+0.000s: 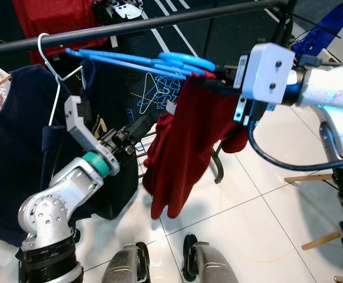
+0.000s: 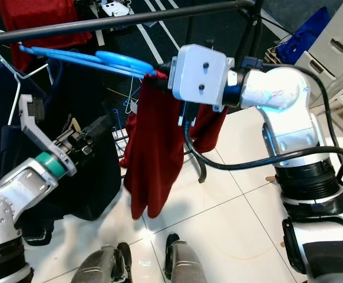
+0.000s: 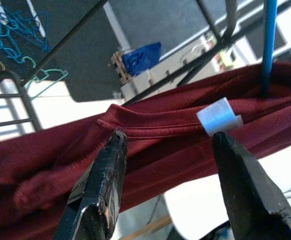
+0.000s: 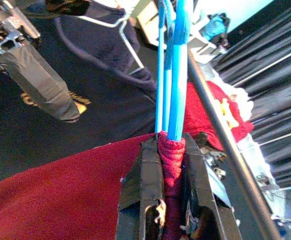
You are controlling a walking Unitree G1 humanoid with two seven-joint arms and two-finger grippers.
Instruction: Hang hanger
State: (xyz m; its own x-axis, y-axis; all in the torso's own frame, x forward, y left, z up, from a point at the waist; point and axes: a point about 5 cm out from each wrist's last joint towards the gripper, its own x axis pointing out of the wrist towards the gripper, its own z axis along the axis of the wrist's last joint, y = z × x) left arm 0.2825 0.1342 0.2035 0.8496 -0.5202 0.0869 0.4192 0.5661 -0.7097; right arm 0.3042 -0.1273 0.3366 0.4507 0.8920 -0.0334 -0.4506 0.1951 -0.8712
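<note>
The right gripper (image 4: 171, 165) is clamped on the blue hanger (image 1: 160, 63) at its shoulder, over the red garment (image 1: 180, 147), holding it level just below the rail (image 1: 160, 22) so the hook can be brought over it. The left gripper (image 3: 170, 165), its 2 fingers spread, hovers at the cloth, probably to steady it.

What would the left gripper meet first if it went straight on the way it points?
Most likely the red shirt: it lies straight ahead of the open left gripper, between the fingers' line. How far off is unclear.
</note>
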